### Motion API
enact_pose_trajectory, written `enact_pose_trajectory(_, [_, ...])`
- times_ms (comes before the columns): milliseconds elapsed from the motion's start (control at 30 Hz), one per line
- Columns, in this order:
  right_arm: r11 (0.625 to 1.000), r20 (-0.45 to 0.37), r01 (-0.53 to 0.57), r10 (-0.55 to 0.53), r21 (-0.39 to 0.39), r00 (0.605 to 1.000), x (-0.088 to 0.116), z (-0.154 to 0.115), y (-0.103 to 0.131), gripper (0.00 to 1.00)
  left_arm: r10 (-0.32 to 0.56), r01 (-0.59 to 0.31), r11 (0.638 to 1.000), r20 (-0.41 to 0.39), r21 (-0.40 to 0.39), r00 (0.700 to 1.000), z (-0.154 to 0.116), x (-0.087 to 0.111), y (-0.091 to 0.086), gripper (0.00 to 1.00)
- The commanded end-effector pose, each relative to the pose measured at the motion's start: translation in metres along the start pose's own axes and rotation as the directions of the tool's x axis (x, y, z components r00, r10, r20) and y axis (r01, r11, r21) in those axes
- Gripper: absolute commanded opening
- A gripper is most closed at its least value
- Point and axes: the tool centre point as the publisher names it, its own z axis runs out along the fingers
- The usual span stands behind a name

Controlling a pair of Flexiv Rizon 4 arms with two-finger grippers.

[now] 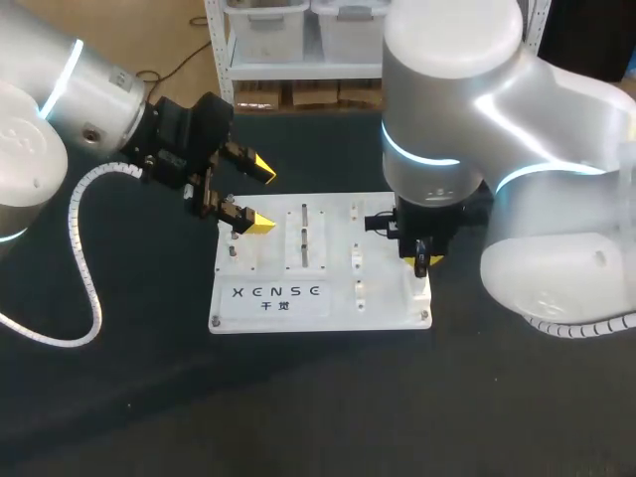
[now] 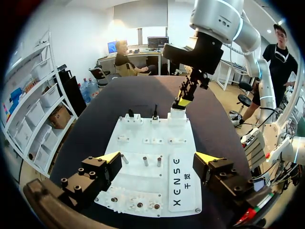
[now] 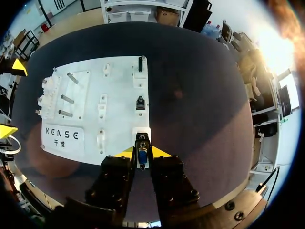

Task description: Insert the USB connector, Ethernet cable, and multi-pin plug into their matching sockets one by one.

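Note:
A white board (image 1: 383,308) lies mid-table. My right gripper (image 3: 142,152) is shut on a small multi-pin plug with a blue face (image 3: 142,157), held upright over the white socket block (image 3: 142,135) at the board's near right corner. In the head view this gripper (image 1: 425,262) points straight down at that corner. Two black connectors (image 3: 140,102) (image 3: 140,63) stand further along the same edge row. My left gripper (image 1: 262,197) hangs open above the board's left edge with nothing between its fingers. From the left wrist the right gripper (image 2: 183,100) shows at the board's far edge.
Metal pegs (image 3: 66,99) and small gears (image 2: 138,205) occupy the board's left part, under my left gripper (image 2: 158,157). White clips (image 1: 356,260) sit mid-board. Dark table surface surrounds the board on all sides.

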Motion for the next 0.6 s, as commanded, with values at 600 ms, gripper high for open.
enact_pose_trajectory(600, [1.000,0.005,-0.001,0.001,0.003,1.000,0.0068,0.0023,-0.0015,0.00,0.001,-0.001,1.000,0.001,0.001,1.000,0.0007,0.0006,0.0007,1.00])
